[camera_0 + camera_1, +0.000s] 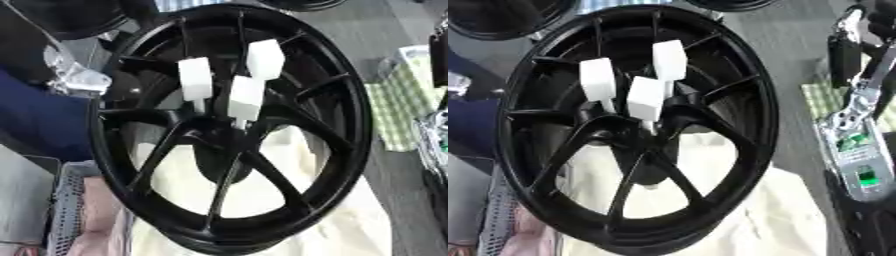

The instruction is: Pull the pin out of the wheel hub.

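A black spoked wheel (346, 100) stands tilted and fills both views. Three white block-headed pins stick out around its hub (210, 127). One pin (194, 80) is on the left, one (264, 59) is upper right, and one (246, 97) is nearest the centre. My right arm (855, 125), silver and black with green marks, rises along the right edge of the right eye view. Its hand (847, 56) is dark and apart from the wheel's right rim. A silver and black part of my left arm (77, 77) is held clear of the rim's left edge, and the hand there is unclear.
Cream cloth (350, 220) lies under and behind the wheel. Blue fabric (35, 120) is at the left, and a green checked cloth (398, 100) at the right. Another dark wheel (500, 17) shows at the upper left. A perforated grey tray (66, 210) sits lower left.
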